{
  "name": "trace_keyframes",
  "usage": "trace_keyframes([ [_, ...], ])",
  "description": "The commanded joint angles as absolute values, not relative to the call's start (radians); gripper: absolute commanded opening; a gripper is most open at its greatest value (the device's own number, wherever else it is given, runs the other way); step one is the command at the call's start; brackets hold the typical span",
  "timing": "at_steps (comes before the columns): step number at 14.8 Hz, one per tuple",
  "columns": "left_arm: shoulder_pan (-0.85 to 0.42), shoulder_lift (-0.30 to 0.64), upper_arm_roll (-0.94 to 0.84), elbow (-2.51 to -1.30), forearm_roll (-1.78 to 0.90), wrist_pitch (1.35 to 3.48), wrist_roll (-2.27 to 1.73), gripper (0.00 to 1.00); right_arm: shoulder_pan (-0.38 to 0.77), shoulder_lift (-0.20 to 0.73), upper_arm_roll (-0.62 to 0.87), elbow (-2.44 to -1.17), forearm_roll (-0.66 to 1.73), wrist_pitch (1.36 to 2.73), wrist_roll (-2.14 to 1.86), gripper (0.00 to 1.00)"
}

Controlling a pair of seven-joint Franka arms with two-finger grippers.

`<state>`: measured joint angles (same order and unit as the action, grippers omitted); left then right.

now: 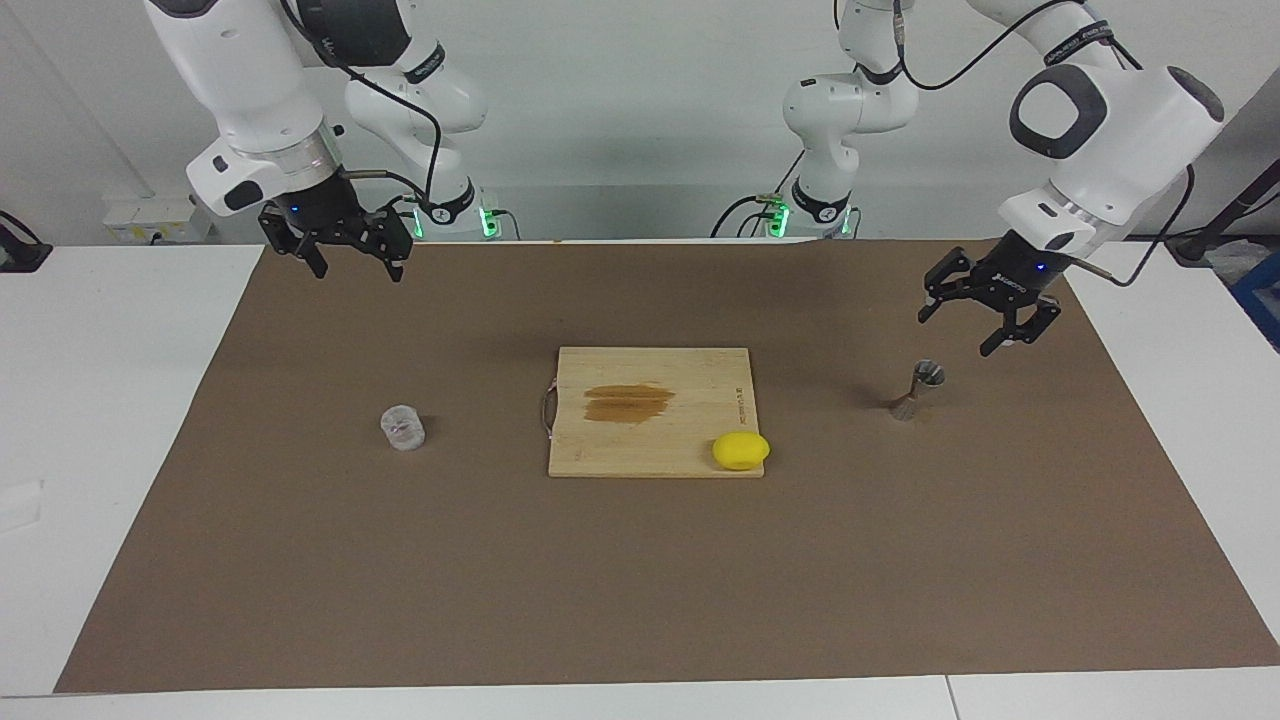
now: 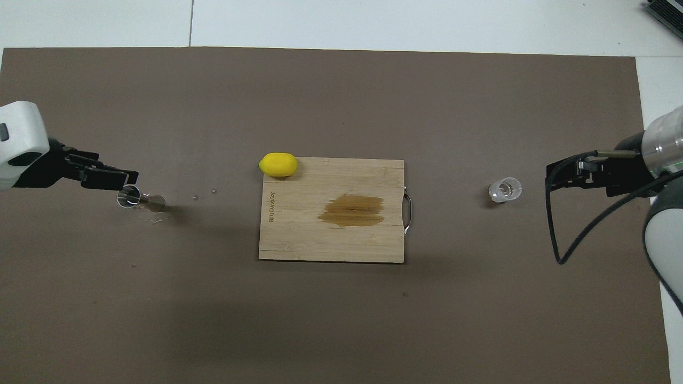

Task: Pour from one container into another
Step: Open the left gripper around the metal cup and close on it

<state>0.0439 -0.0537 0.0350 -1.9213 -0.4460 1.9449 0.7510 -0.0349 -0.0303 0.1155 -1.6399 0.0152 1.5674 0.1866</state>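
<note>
Clear cup (image 1: 403,428): a small see-through cylinder, set upright on the brown mat toward the right arm's end of the table; seen apart from the board and from both grippers. It is also seen from overhead (image 2: 505,189).

Jigger (image 1: 918,390): a grey steel hourglass shape, stood upright on the mat toward the left arm's end; its open mouth is seen from overhead (image 2: 128,196). A few small droplets are noted on the mat just beside its foot.

Left gripper (image 1: 985,315): held in the air just above the jigger and slightly toward the table edge; its fingers are spread apart and nothing is held. From overhead (image 2: 114,178) its tips are seen next to the jigger's rim, but no contact is shown in the facing view.

Right gripper (image 1: 350,255): raised over the right arm's end of the mat, well apart from the clear cup; its fingers are spread apart and nothing is gripped. The arm is at wait.

Cutting board (image 1: 655,375): pale wood, laid flat at the middle of the mat between cup and jigger, with a metal handle on the side toward the cup and a brown stain on its face.

Lemon (image 1: 740,450): yellow, rested on the board's corner farthest from the robots, on the jigger's side.

Mat (image 1: 640,580): brown, spread over the white table.
</note>
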Motion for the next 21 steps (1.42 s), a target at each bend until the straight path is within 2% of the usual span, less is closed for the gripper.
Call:
trace_keyframes([
  [1, 0.112, -0.052, 0.028, -1.939, -0.552, 1.91, 0.92, 1.0, -0.051, -0.054, 0.118, -1.661, 0.035, 1.559, 0.166, 1.0],
  [8, 0.253, 0.021, 0.028, -1.927, -0.843, 1.862, 1.311, 1.0, -0.051, -0.054, 0.118, -1.661, 0.035, 1.559, 0.166, 1.0],
  [12, 0.307, 0.067, 0.028, -1.91, -0.992, 1.763, 1.501, 1.0, -0.051, -0.054, 0.118, -1.661, 0.035, 1.559, 0.166, 1.0],
  [16, 0.376, 0.19, 0.028, -1.899, -1.155, 1.609, 1.802, 1.0, -0.051, -0.054, 0.118, -1.661, 0.035, 1.559, 0.166, 1.0],
  [21, 0.443, 0.273, 0.026, -1.896, -1.216, 1.47, 1.997, 1.0, -0.051, -0.054, 0.118, -1.661, 0.035, 1.559, 0.166, 1.0],
])
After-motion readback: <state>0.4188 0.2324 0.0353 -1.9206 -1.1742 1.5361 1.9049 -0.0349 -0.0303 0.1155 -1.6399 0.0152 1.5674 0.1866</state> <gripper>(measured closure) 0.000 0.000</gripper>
